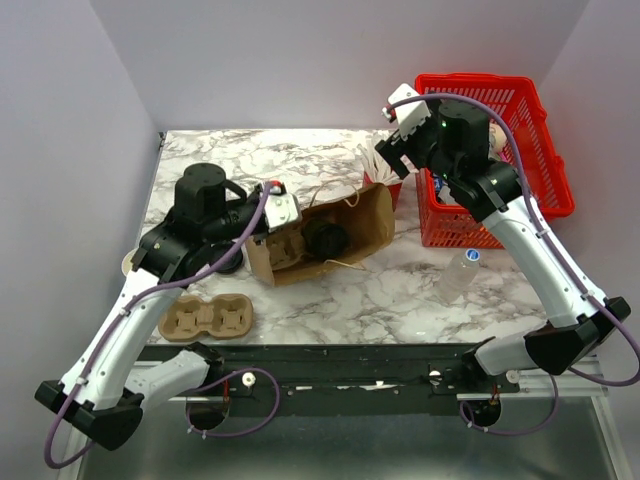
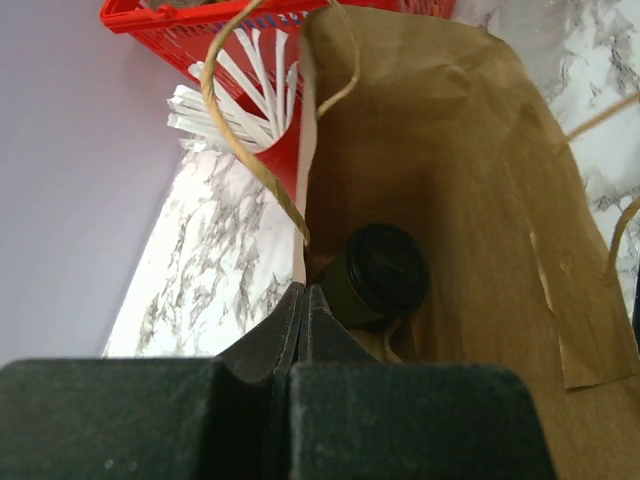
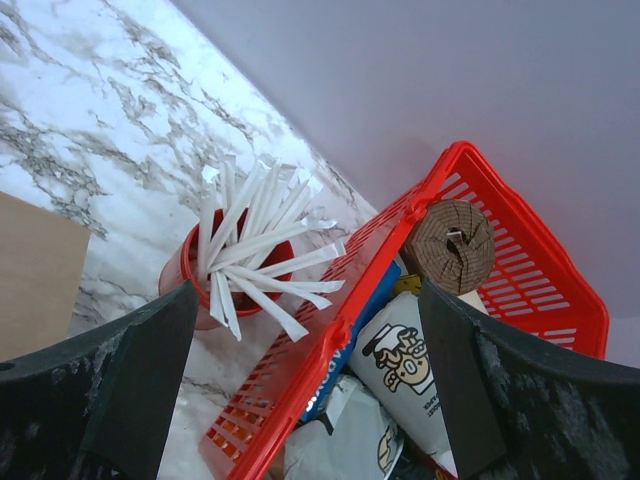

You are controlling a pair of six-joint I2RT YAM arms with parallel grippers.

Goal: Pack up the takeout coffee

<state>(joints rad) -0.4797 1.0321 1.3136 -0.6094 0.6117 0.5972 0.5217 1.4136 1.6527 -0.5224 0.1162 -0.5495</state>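
You can read no lettering for certain: the white pouch [image 3: 400,372] in the red basket [image 3: 545,262] bears a cartoon emblem, its characters blurred.

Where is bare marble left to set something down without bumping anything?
Free: the near strip between the brown cardboard cup carrier and the clear plastic bottle, in front of the brown paper bag; also the far strip of white marble table behind the bag. Crowded: around the red cup of white sticks and red plastic basket.
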